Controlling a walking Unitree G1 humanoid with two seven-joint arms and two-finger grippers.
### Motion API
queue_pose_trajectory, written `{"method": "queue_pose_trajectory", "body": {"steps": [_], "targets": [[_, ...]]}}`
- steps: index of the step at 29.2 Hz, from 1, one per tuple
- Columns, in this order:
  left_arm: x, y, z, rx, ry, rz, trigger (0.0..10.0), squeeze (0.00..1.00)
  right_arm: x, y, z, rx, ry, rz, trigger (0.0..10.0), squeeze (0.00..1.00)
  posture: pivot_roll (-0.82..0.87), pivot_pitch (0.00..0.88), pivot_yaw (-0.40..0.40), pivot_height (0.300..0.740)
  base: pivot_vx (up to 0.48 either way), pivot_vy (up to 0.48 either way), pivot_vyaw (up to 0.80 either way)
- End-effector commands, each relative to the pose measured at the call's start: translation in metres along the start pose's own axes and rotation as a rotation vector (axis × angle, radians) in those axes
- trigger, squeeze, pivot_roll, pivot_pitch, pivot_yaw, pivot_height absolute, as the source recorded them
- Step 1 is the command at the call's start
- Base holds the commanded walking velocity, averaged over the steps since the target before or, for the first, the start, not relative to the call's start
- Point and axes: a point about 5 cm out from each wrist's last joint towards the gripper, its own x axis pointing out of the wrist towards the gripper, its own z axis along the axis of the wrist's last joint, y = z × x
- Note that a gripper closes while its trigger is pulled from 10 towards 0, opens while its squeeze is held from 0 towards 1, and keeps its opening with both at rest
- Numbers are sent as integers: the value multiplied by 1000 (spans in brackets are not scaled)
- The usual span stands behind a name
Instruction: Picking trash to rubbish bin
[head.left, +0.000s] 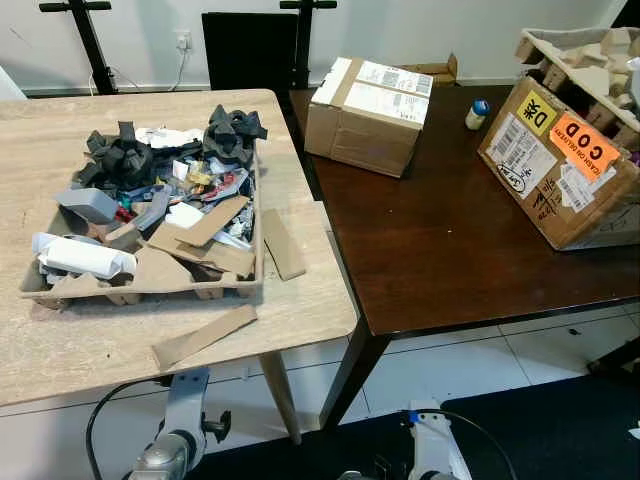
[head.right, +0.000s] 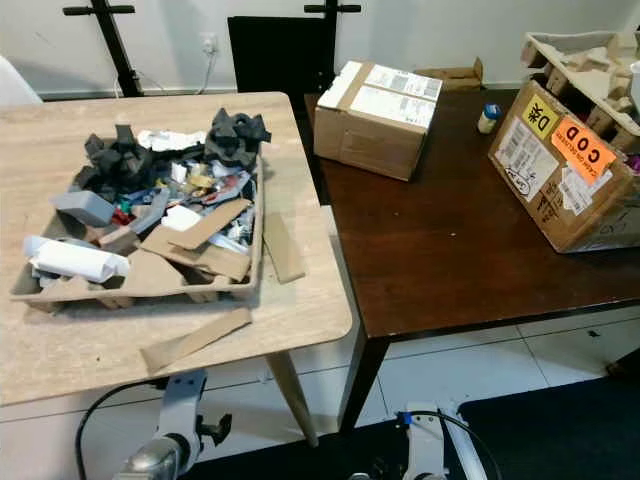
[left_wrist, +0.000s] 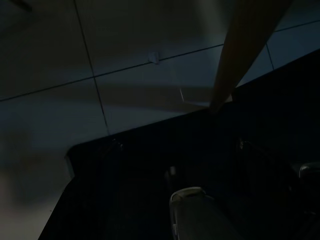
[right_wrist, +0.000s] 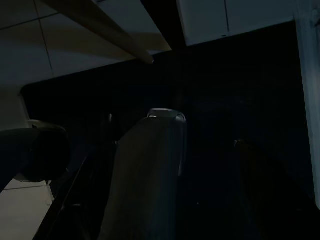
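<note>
A brown pulp tray (head.left: 150, 292) sits on the light wooden table (head.left: 60, 350), piled with trash: black foam pieces (head.left: 235, 130), cardboard scraps, white crumpled paper (head.left: 85, 257) and small coloured bits. Two loose cardboard strips lie on the table, one in front of the tray (head.left: 205, 336) and one beside its right edge (head.left: 282, 243). My left arm (head.left: 178, 430) and right arm (head.left: 432, 450) hang idle below the table's front edge. Both wrist views are very dark, with tiled floor, a dark mat and a table leg (left_wrist: 245, 55) just discernible.
A dark brown table (head.left: 450, 250) adjoins on the right, carrying a taped cardboard box (head.left: 368, 112), a larger box with an orange COD label (head.left: 560, 165) and a small blue-capped bottle (head.left: 477, 113). Another pulp tray (head.left: 585, 60) sits far right. Black stands line the back wall.
</note>
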Motion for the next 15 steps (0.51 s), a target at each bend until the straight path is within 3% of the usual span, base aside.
{"method": "queue_pose_trajectory", "body": {"steps": [1, 6, 15], "targets": [[-3, 5, -6, -6, 9, 22, 10000, 0, -1, -1, -6, 2, 14, 0, 10000, 0, 65, 170, -37, 740, 0, 0, 0], [-3, 9, -6, -53, 6, 59, 10000, 0, -2, -1, -8, -11, 18, 8, 10000, 0, 64, 172, -44, 740, 0, -356, 0], [-4, 14, -7, -53, 12, 92, 10000, 0, -2, -1, -9, -33, 23, 22, 10000, 0, 64, 175, -44, 740, 0, 0, 0]]}}
